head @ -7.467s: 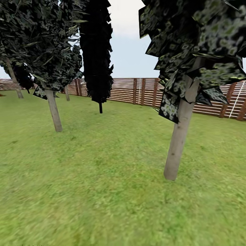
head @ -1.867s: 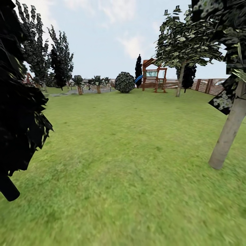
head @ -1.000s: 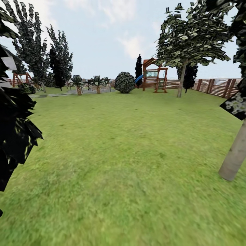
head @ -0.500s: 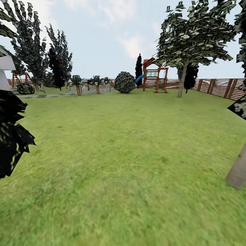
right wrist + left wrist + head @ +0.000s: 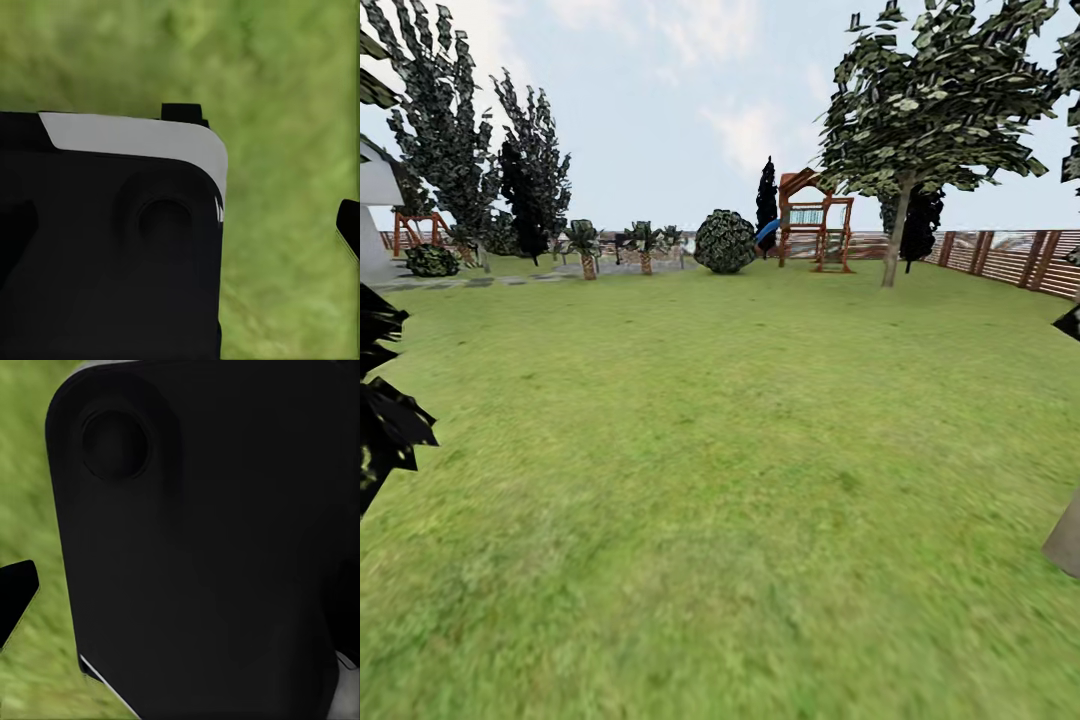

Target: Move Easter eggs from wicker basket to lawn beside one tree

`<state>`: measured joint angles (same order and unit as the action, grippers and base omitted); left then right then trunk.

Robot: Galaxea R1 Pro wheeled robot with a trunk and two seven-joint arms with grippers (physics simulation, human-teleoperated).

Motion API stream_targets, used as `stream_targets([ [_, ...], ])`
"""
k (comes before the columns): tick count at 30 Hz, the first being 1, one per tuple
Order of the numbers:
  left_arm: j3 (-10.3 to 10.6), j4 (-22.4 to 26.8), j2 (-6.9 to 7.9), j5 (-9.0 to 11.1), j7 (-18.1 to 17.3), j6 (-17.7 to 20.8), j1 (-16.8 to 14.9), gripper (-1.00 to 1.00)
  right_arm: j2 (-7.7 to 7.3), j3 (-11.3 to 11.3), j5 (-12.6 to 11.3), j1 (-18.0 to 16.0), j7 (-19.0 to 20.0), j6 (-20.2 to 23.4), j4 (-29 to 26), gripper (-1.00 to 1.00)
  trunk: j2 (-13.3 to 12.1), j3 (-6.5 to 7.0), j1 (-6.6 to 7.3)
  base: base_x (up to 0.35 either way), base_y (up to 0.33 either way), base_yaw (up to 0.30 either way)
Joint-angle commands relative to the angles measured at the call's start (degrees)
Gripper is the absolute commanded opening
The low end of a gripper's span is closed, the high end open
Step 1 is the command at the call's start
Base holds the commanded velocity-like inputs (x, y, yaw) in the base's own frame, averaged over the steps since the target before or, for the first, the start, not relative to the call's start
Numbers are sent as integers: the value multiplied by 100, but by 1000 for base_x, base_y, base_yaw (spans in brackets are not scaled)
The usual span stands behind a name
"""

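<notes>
Eggs and basket are not to be seen on the stretch of lawn [image 5: 740, 450] ahead, so where they lie cannot be told from here; the grass runs open and flat toward the far end of the garden. A tree [image 5: 920, 110] with a pale bare trunk and a dark grey-green canopy stands far off to the right, near the slat fence [image 5: 1020, 255], and a second trunk [image 5: 1066, 540] is cut off at the right edge. Further back are a round bush [image 5: 725, 241], a wooden play frame [image 5: 815, 230] and tall dark trees [image 5: 510, 150]; black foliage [image 5: 385, 420] hangs at the left edge. Over the last seconds the whole head view has swung away from a close clump of trees and fence to this long open view, and in the last second the near trunk and left foliage have slid outward, which I read as the robot turning and then rolling forward, searching for the basket. Nothing of the task looks done yet. Both wrist views show dark housing over blurred grass; I cannot tell whether the fingers of either arm are spread or pressed together.
</notes>
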<state>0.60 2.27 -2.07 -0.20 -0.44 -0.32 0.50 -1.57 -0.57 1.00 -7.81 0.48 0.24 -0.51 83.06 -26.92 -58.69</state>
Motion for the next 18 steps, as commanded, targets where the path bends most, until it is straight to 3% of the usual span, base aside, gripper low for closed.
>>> stream_targets([
  [1, 4, 10, 2, -4, -6, -3, 3, 100, -1, -4, 12, -2, 5, 2, -2, 100, 2, -5, -3, 340, 0, 0],
  [14, 2, 11, 14, -11, -8, 5, 3, 100, 8, -13, 14, -2, 5, 2, 7, 100, 2, -5, -3, 340, 0, 1],
  [18, 2, 11, 13, -15, -8, 5, 3, 100, 8, -16, 20, -2, -1, 6, 7, 100, 2, -10, -3, 340, 0, 145],
])
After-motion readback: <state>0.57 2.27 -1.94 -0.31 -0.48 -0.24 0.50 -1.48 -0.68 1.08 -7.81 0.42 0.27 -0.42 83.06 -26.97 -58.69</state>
